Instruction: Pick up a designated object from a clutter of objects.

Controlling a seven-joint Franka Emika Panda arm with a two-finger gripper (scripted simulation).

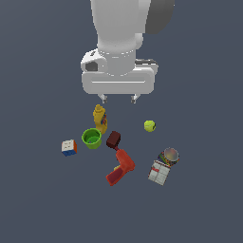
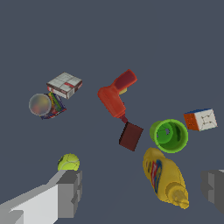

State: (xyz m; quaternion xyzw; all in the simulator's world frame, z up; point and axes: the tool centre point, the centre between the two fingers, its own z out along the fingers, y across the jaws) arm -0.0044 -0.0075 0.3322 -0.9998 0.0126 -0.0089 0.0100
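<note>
Hanging above the clutter: gripper [image 1: 118,100], jaws spread wide, nothing between them, touching nothing.

Exterior view
- Maroon block [image 1: 113,139]: small, boxy, plain matte faces; lies on the dark grey surface [image 1: 42,204] near the middle of the clutter, just beside the green cup [image 1: 91,138] on the exterior view's right, and at the tip of the red drill [image 1: 120,167].
- Yellow bottle [image 1: 99,118]: glossy, rounded, standing behind the cup.
- Cube [image 1: 69,147]: white with coloured squares, apart at the exterior view's left.
- Ball [image 1: 150,126]: yellow-green, fuzzy-looking, alone at the exterior view's right.
- Can [image 1: 170,156]: round, shiny lid, touching the white box [image 1: 159,173].

Wrist view
- Jaws: two grey blocky fingers [image 2: 70,192] at opposite edges, wide apart, empty.
- Maroon block [image 2: 131,136]: flat dark faces, between drill [image 2: 115,96] and bottle [image 2: 165,176], near the cup [image 2: 169,135].
- Ball [image 2: 68,162]: just beside one finger; contact cannot be told.
- Can [image 2: 44,105], box [image 2: 64,84]: together, well apart from the block.
- Cube [image 2: 200,119]: beside the cup.
</note>
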